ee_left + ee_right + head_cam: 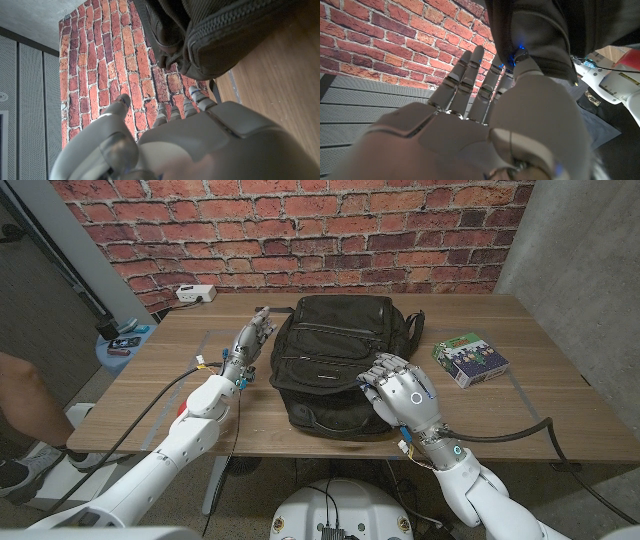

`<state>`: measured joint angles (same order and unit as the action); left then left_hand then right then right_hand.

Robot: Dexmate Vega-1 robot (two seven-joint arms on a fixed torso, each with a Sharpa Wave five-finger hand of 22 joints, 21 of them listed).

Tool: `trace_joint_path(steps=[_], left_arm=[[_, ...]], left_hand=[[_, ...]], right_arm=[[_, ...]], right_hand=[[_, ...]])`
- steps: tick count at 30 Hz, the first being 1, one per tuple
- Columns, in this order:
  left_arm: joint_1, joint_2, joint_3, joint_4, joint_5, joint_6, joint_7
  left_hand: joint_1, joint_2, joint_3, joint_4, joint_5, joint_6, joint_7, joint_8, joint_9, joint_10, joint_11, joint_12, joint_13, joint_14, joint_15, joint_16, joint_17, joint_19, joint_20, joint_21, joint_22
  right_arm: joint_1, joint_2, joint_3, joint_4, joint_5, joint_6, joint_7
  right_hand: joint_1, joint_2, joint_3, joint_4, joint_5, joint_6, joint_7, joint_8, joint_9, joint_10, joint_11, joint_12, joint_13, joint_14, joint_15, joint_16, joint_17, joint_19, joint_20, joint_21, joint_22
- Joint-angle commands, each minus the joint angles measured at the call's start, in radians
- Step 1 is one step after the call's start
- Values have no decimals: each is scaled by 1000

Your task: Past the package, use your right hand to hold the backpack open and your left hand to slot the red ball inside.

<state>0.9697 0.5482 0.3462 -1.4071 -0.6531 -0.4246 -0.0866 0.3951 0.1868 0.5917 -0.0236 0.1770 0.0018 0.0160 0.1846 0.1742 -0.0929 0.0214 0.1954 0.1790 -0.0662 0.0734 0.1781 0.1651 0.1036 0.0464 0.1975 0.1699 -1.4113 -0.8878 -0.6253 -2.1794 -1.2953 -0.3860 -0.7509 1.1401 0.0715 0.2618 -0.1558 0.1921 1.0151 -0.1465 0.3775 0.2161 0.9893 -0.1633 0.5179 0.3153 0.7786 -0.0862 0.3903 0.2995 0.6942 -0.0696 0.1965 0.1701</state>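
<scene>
- The black backpack (335, 365) lies flat in the middle of the wooden table (540, 395).
- The left hand (248, 342) is just beside the bag's left side, fingers straight and apart, holding nothing.
- The right hand (403, 392) is on the bag's near right part, fingers curled nearly shut on the cloth (I cannot tell if it grips).
- A small green package (472, 360) sits to the right of the bag, apart from it.
- A white power strip (196, 294) lies at the far left corner.
</scene>
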Motion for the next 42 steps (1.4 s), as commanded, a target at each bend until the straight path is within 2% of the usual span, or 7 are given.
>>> trace_joint_path(steps=[1,20,26,28,29,34,42], left_arm=[[7,-2,-5,1,-10,3,7],[14,42,-18,-54,-16,49,7],[15,34,-13,-61,-13,54,19],[17,35,-13,-66,-12,55,21],[19,37,-13,-71,-11,57,22],[34,58,-23,-108,3,68,47],[68,112,-39,-178,11,114,66]], left_hand=[[15,0,1,-5,4,-1,-1,-2,4,-5,6,0,2,-2,4,-1,5,-3,4,-2,5],[37,-9,10,-31,11,24,15,5,4,32,29,13,2,5,10,0,2,4,16,0,4],[70,-16,19,-73,21,80,48,15,4,96,40,27,3,64,13,11,1,50,31,12,4],[82,-17,21,-87,23,86,48,11,4,106,38,25,3,84,11,12,2,69,72,17,6],[84,-17,21,-90,23,90,47,12,5,113,37,26,3,91,12,13,2,72,76,17,6],[94,-17,19,-101,26,99,53,10,5,130,45,28,4,121,48,17,4,80,80,18,9],[118,-18,26,-122,36,138,56,18,5,170,49,35,7,144,35,14,4,94,79,20,10]], right_arm=[[53,-4,39,-8,36,50,17],[92,18,65,3,84,90,16],[101,20,67,13,104,110,17],[104,22,68,15,117,118,15],[105,19,72,15,132,128,15],[112,9,83,17,148,140,31],[132,8,102,22,191,168,45]], right_hand=[[7,14,-6,0,-1,7,0,7,5,9,-3,7,4,11,-154,0,4,6,-128,3,3],[22,20,-13,-1,-3,18,6,11,5,31,0,16,8,27,-154,-3,6,3,-129,3,3],[29,21,-16,-2,-3,30,9,14,5,43,-3,16,3,35,-154,-3,9,1,-129,3,3],[30,20,-16,-2,-3,30,9,14,5,45,-5,16,2,36,-155,-4,9,1,-129,3,3],[31,20,-17,-2,-3,30,10,14,5,46,-6,16,1,37,-154,-4,9,1,-129,3,3],[34,19,-19,-3,-3,30,10,14,4,45,-8,15,0,40,-155,-5,10,0,-129,3,4],[42,19,-24,-3,-1,33,9,13,3,49,-18,18,6,50,-155,-4,14,-4,-130,2,4]])
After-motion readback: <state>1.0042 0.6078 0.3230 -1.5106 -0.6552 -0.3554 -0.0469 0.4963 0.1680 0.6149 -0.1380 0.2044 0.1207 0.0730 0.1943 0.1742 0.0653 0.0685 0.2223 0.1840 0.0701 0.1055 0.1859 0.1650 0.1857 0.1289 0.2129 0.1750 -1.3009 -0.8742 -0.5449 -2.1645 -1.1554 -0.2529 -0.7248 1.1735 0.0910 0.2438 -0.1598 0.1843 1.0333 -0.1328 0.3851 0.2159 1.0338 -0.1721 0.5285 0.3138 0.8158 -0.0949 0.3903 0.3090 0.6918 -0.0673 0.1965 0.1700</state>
